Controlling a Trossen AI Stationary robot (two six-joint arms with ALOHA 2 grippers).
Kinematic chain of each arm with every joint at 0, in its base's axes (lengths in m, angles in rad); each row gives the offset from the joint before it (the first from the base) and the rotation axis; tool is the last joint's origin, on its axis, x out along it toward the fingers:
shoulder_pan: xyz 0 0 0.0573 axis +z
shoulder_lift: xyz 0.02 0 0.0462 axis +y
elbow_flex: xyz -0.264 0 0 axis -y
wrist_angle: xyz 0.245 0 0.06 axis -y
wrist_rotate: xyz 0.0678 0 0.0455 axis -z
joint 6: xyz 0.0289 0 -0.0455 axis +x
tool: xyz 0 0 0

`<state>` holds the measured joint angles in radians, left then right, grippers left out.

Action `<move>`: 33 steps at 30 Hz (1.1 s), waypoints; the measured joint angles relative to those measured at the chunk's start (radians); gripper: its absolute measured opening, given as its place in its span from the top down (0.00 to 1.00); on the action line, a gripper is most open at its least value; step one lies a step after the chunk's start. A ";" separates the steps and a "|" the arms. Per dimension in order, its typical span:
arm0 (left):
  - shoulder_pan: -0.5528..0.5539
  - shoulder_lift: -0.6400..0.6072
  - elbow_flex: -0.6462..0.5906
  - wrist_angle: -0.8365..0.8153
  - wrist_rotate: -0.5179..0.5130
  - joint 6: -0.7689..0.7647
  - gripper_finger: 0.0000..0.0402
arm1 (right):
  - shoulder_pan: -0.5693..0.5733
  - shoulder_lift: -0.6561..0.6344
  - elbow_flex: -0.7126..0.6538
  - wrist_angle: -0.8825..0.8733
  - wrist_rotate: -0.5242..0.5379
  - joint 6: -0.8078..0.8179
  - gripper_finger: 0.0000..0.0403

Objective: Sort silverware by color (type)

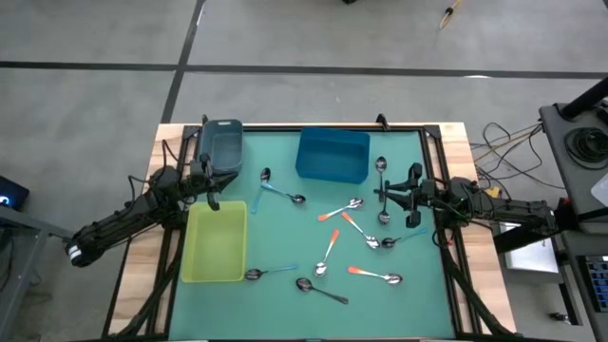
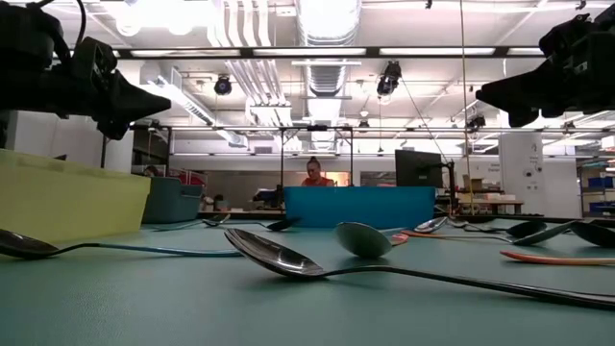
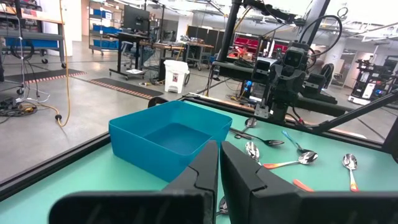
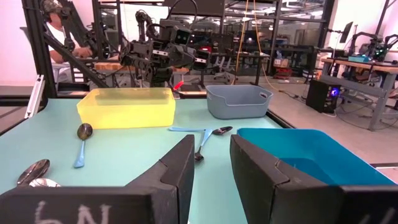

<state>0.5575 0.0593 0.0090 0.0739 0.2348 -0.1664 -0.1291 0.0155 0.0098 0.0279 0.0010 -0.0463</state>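
Several small spoons lie flat and scattered on the green mat (image 1: 285, 237). Some have orange handles (image 1: 337, 213), some light blue handles (image 1: 277, 190), and some are all dark metal (image 1: 321, 290). My left gripper (image 1: 220, 180) hovers shut at the mat's left side, between the grey bin and the yellow bin, pointing level toward the blue bin (image 3: 171, 140). My right gripper (image 1: 380, 196) hovers open at the mat's right side, over the spoons there, with nothing between its fingers (image 4: 180, 168). Both grippers hang well above the mat (image 2: 106, 91) (image 2: 504, 96).
Three bins stand on the mat: a grey bin (image 1: 220, 147) at the far left, a blue bin (image 1: 332, 155) at the far middle and a yellow bin (image 1: 216, 240) at the near left. A black frame (image 1: 432, 171) runs around the mat. A person (image 2: 314, 173) sits beyond the far edge.
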 joint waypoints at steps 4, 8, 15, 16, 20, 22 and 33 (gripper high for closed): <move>0.000 0.000 0.000 0.000 0.000 0.000 1.00 | -0.002 0.001 0.000 0.059 0.021 0.198 0.76; 0.000 0.000 0.000 0.015 -0.001 0.000 1.00 | -0.004 0.006 0.000 0.142 0.076 0.318 0.76; 0.000 0.000 0.000 0.218 -0.007 -0.066 1.00 | -0.004 0.074 0.018 0.184 0.108 0.455 0.76; 0.000 0.000 0.000 0.251 -0.008 -0.081 1.00 | -0.004 0.091 0.030 0.186 0.127 0.465 0.76; 0.000 0.000 0.000 0.407 -0.009 -0.093 1.00 | -0.005 0.175 0.091 0.187 0.184 0.504 0.76; -0.001 0.000 0.000 0.479 -0.009 -0.145 1.00 | -0.005 0.223 0.129 0.179 0.184 0.512 0.76; -0.002 0.007 0.022 0.612 0.038 -0.233 1.00 | -0.005 0.429 0.465 -0.216 0.197 0.719 0.76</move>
<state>0.5560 0.0659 0.0310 0.6858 0.2728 -0.3995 -0.1345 0.4442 0.4745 -0.1884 0.1976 0.6724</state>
